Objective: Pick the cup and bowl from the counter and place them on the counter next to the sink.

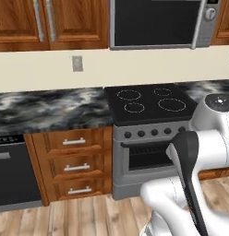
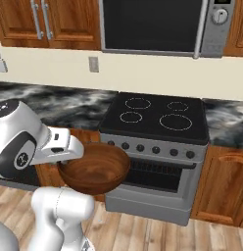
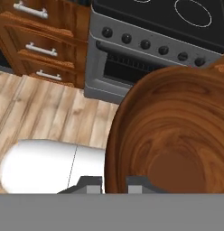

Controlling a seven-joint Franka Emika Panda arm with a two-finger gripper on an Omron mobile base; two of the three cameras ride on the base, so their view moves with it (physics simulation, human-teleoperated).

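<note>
Gripper (image 3: 114, 184) clamped on near rim of bowl (image 2: 94, 169), one finger either side of the wall. Bowl held upright in the air, over the wood floor (image 3: 50, 113), in front of the oven (image 2: 157, 171), left of stovetop (image 2: 155, 116), off the counter (image 2: 69, 105).

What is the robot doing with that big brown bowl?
The robot is carrying the bowl. Its gripper is pinched shut on the bowl's rim, one finger on each side, and holds it up in the air in front of the stove, above the wooden floor. The bowl looks empty. It has not been set on the counter yet.
</note>
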